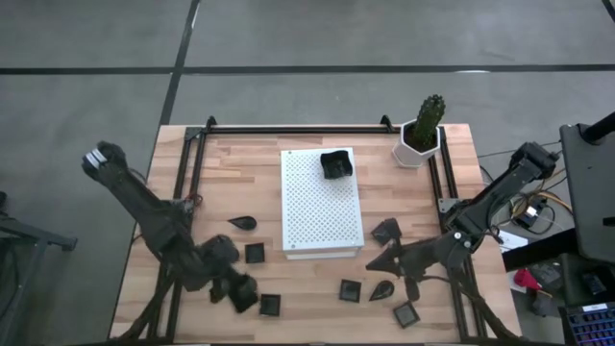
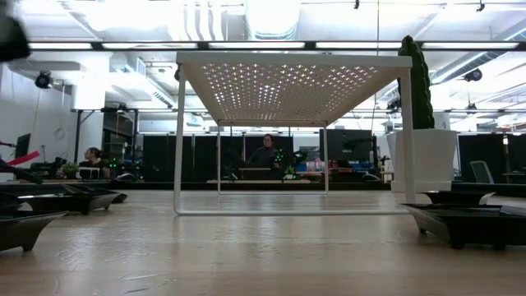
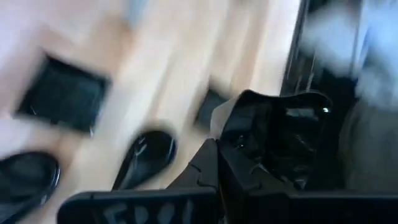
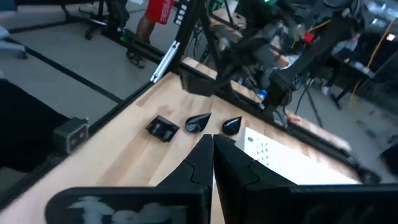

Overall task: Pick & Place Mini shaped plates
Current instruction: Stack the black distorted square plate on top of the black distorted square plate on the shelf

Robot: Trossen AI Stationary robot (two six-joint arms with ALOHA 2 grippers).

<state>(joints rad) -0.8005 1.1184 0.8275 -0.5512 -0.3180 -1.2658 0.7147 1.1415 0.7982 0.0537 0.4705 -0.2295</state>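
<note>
Left gripper (image 1: 240, 291) near front left of table, fingers pressed tight on small dark plate (image 3: 283, 140) — pick step done, I think. Next: lift, carry to white board (image 1: 320, 207), set beside plate there (image 1: 336, 164). Right gripper (image 1: 384, 259) shut, empty, waits.

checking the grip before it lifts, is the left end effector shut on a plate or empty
Shut on a plate. In the left wrist view the closed left end effector has a dark mini plate pinched at its tip, lifted off the table.
</note>
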